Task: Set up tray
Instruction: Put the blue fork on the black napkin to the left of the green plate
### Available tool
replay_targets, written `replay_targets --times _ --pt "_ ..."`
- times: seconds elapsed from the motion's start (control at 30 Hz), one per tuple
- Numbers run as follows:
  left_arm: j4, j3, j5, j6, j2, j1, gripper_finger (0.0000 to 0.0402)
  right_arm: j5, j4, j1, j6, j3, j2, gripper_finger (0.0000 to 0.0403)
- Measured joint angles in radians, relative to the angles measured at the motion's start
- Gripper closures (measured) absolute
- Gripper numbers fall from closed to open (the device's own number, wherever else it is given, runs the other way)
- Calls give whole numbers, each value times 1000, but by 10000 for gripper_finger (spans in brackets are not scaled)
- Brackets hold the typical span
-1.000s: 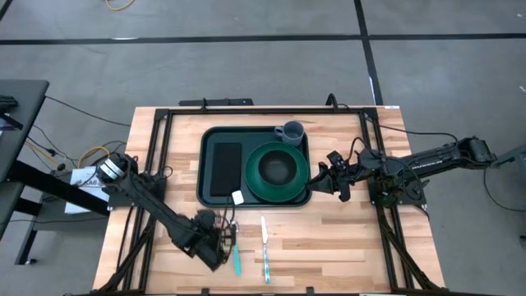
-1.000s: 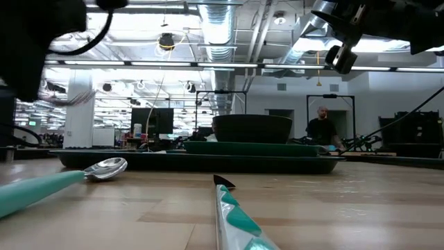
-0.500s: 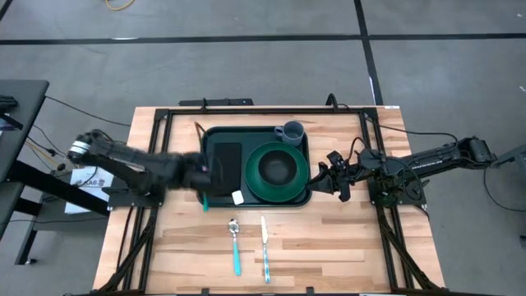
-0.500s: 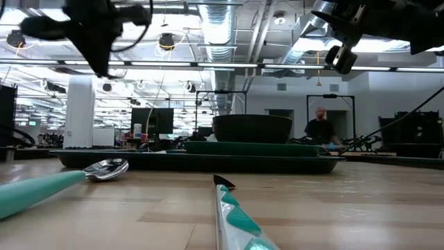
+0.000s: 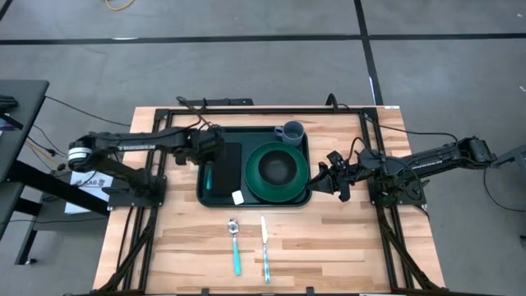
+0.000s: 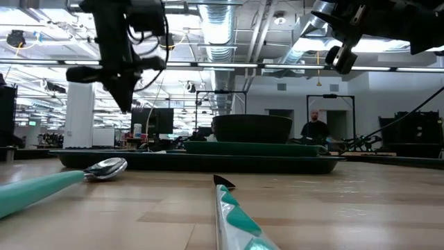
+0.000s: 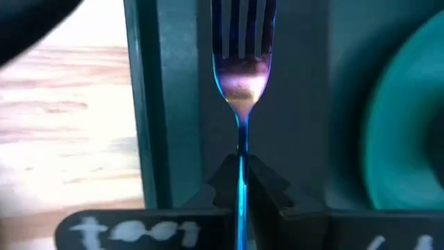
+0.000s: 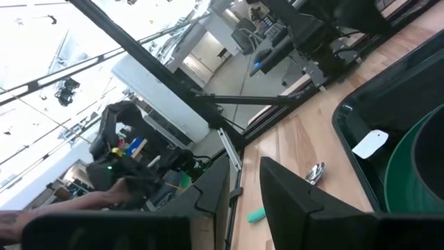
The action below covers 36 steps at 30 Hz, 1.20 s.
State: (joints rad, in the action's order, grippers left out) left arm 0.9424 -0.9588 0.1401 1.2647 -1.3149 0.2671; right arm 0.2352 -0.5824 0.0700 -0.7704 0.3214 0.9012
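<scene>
- Dark green and rectangular, the raised-rim plastic tray (image 5: 215,197) lies at the middle of the pale wooden table (image 5: 345,238), toward its far edge.
- On the tray sit a small black rectangular napkin (image 5: 225,168), a round green plate with a dark bowl (image 5: 277,171), and a grey-blue mug (image 5: 291,131) in the far right corner.
- Left gripper (image 5: 210,146) hangs over the tray's left side beside the napkin, its fingers clamped on a teal-handled metal fork (image 7: 239,83), tines pointing away from the wrist.
- Right gripper (image 5: 335,177) waits just off the tray's right rim, fingers parted and holding nothing.
- A teal-handled spoon (image 5: 235,247) and a teal-handled knife (image 5: 265,247) lie on bare wood near the front edge.
- Judged step: placing the fork. Next comes lowering it onto the napkin and releasing, without catching the rim; spoon and knife remain.
</scene>
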Motion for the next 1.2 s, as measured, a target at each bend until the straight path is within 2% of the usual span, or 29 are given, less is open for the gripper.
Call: replay_targets --times 0.27,0.6,0.8,0.93,1.2 --pt "-60 0 -100 -150 -141 109 401 0 8 0 0 0 0 329" --pt "-164 0 -150 -182 -296 139 401 0 9 1 0 0 0 329" --pt "-172 0 -116 -184 -309 145 401 0 11 1 1 0 0 329" --pt "-172 0 -155 -209 -309 165 401 0 17 1 1 0 0 329" --pt "-172 0 -154 -205 -309 165 399 0 18 1 0 0 0 329"
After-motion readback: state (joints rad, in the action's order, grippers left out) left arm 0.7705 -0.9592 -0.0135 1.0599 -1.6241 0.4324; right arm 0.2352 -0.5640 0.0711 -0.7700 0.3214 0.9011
